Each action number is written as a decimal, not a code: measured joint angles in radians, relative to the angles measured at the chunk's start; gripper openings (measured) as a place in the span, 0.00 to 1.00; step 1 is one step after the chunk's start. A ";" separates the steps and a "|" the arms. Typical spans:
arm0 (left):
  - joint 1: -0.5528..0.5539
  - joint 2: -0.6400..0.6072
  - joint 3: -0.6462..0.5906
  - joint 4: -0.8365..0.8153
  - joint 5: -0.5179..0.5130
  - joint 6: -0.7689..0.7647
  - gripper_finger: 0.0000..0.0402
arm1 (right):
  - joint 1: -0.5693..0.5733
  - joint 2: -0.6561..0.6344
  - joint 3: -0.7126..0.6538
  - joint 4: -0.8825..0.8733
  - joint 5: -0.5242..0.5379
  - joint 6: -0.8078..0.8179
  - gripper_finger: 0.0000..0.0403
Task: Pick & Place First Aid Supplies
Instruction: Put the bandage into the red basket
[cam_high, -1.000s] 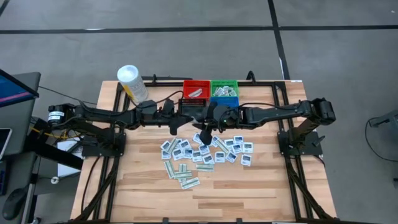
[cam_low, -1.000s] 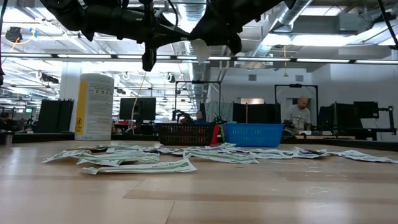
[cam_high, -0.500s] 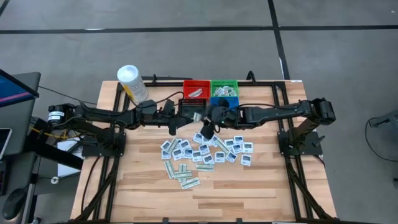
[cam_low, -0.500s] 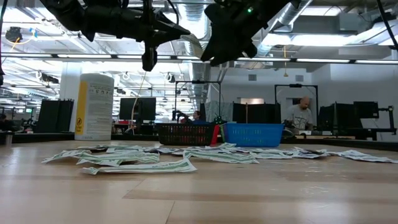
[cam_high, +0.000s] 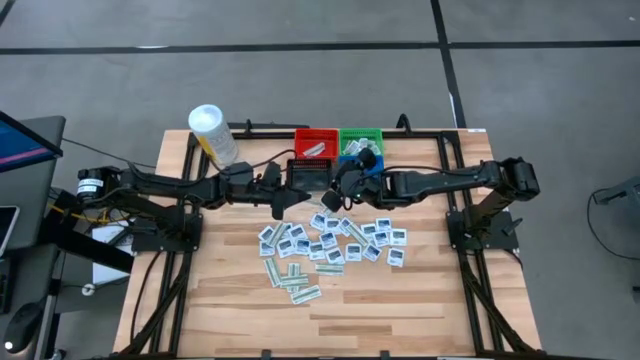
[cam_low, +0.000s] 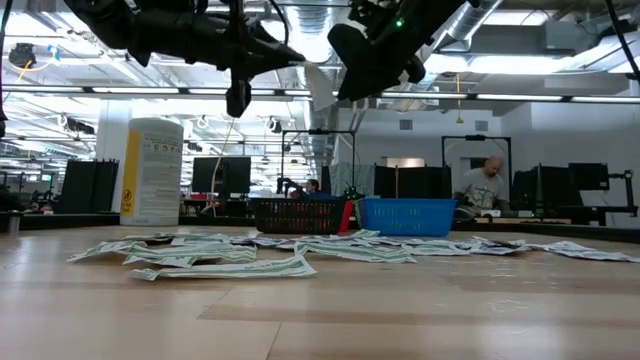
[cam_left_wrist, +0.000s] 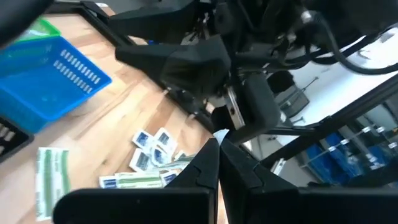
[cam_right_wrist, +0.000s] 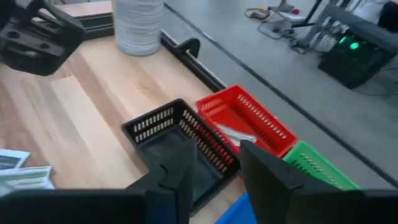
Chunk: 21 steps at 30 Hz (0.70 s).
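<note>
**Both arms up over the bins, packets spread on the table**

The wooden table (cam_high: 400, 300) fills the overhead view, with the two dark arms reaching in from either side and meeting near its far middle. Only from above do all four bins show: red (cam_high: 315, 143) and green (cam_high: 360, 141) at the back, black (cam_high: 308, 172) and blue (cam_high: 368, 168) in front, partly covered by the arms. The table-level view shows just the black bin (cam_low: 298, 215) and blue bin (cam_low: 408, 216), with people and desks in the room behind.

The white tub (cam_high: 211, 133) stands near the table's far left corner, well apart from the bins.

The right gripper (cam_high: 345, 186) hangs in the air over the black and blue bins. Its own camera shows its fingers (cam_right_wrist: 270, 177) parted with nothing between them, the black bin below and a pale strip lying in the red bin. From table level a pale strip shows just beside this gripper (cam_low: 365, 60), held by the left gripper.

The left gripper (cam_high: 279, 205) hangs just left of the bins, its fingers (cam_left_wrist: 208, 165) pressed together on a white packet.

The first aid packets (cam_high: 330, 240) lie scattered across the table's middle, square white ones toward the right and narrow strips toward the near left. More packets sit in the green bin. From table level they flatten into one low layer (cam_low: 300, 250), individual packets hard to separate.
</note>
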 joint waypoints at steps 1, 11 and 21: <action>0.000 0.000 0.000 -0.012 -0.013 0.009 0.01 | 0.001 0.000 0.000 0.000 0.011 -0.006 0.29; 0.043 0.000 0.000 -0.133 -0.224 0.065 0.02 | 0.056 0.000 0.000 -0.001 0.029 -0.060 0.19; 0.354 0.000 0.000 -0.120 -0.164 0.055 0.01 | 0.100 0.000 0.000 -0.037 0.026 -0.086 0.18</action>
